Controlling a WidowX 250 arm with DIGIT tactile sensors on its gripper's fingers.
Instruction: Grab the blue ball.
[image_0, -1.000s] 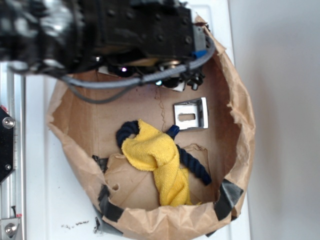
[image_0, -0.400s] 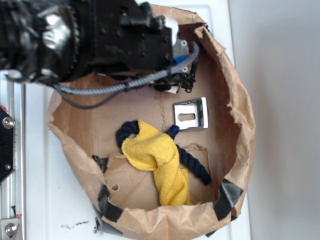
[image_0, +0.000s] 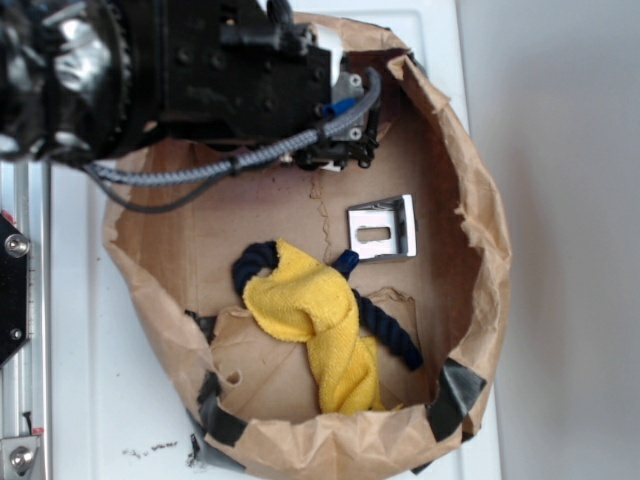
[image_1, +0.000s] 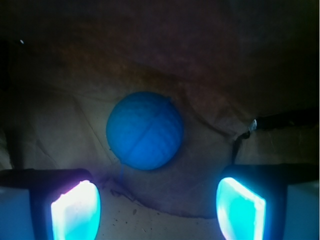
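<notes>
In the wrist view the blue ball (image_1: 145, 130) lies on the brown paper floor, a little left of centre and just beyond my fingertips. My gripper (image_1: 157, 210) is open, with its two glowing pads (image_1: 76, 210) wide apart and nothing between them. In the exterior view the black arm and gripper (image_0: 340, 150) hang over the far left part of the paper bag (image_0: 480, 230), and the ball is hidden beneath them.
Inside the bag lie a metal bracket (image_0: 382, 230), a yellow cloth (image_0: 310, 320) and a dark navy rope (image_0: 385, 325). The bag's crumpled walls rise all round. Black tape (image_0: 455, 390) patches its near rim. A metal rail (image_0: 20, 300) runs along the left.
The arm has shifted left and toward the far rim of the bag, uncovering more of the bag's floor beside the bracket.
</notes>
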